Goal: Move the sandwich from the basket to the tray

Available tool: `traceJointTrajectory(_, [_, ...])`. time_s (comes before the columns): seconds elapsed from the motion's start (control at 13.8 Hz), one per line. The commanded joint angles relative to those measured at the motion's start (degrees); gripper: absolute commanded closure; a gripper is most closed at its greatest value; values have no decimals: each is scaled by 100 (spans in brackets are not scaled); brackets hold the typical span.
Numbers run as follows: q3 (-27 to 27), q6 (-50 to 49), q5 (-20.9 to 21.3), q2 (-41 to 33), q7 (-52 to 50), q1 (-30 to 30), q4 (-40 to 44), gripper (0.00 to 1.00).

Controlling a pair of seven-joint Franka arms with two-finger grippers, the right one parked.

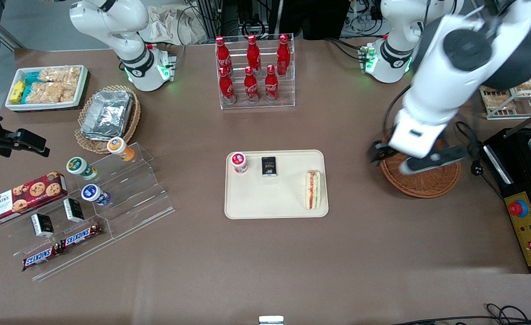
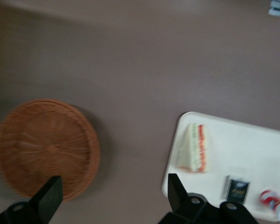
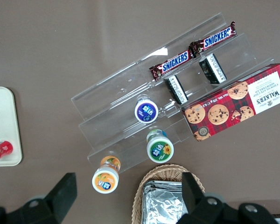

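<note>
The sandwich (image 1: 313,189) (image 2: 193,148), a white wedge with red and green filling, lies on the cream tray (image 1: 274,205) (image 2: 245,142), at the tray's end toward the working arm. The round reddish-brown basket (image 1: 428,184) (image 2: 44,144) stands beside the tray toward the working arm's end and holds nothing. My gripper (image 1: 378,155) (image 2: 112,193) hangs above the table over the basket's rim nearest the tray. It is open, with only bare table between its fingers (image 2: 49,196).
A red-lidded jar (image 1: 239,162) and a black packet (image 1: 269,166) also sit on the tray. A rack of cola bottles (image 1: 254,72) stands farther from the camera. A black machine with a red button (image 1: 523,207) is at the working arm's end, an acrylic stand (image 1: 121,189) toward the parked arm's.
</note>
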Motion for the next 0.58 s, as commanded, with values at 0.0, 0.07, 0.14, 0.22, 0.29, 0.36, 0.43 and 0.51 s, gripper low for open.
traceJointTrajectory(0.0, [515, -312, -176, -431, 1388, 1, -227, 0])
traceJointTrajectory(0.07, [796, -531, -307, -458, 1986, 19, -175, 0])
traceJointTrajectory(0.14, [1086, -673, -378, -510, 2496, 19, -148, 0])
traceJointTrajectory(0.22, [1262, -744, -378, -546, 2789, 19, -122, 0])
traceJointTrajectory(0.29, [1334, -744, -370, -502, 2844, 28, 0, 0])
traceJointTrajectory(0.36, [1369, -831, -370, -424, 2862, 28, 236, 0])
traceJointTrajectory(0.43, [1370, -919, -274, -353, 2879, 37, 404, 0])
traceJointTrajectory(0.51, [1370, -929, -264, -300, 2871, 37, 510, 0])
